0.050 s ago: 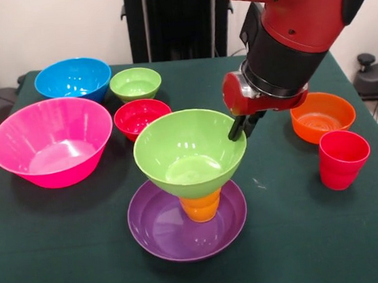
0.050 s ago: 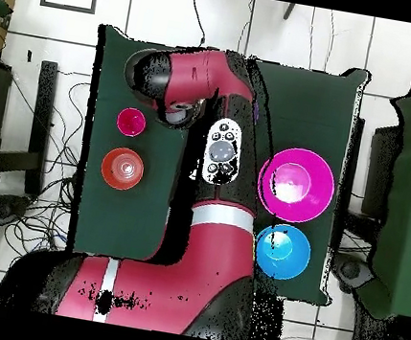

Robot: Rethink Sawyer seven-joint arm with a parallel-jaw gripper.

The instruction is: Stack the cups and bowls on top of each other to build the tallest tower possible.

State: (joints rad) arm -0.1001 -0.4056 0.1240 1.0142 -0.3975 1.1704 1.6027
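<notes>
Tower: purple bowl (image 1: pixel 183 237) at near centre, upright orange cup (image 1: pixel 201 206) in it, large lime green bowl (image 1: pixel 190 152) on top. Gripper (image 1: pixel 242 128) at that bowl's right rim, fingers straddling the rim; whether they clamp it, can't tell. Red cup (image 1: pixel 342 159) stands right.

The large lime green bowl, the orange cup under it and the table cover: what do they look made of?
The large lime green bowl looks like glossy moulded plastic: smooth, with soft highlights inside. The orange cup seems the same shiny plastic, with stepped sides. The table cover looks like dark green cloth, perhaps felt: matte, without reflections.
</notes>
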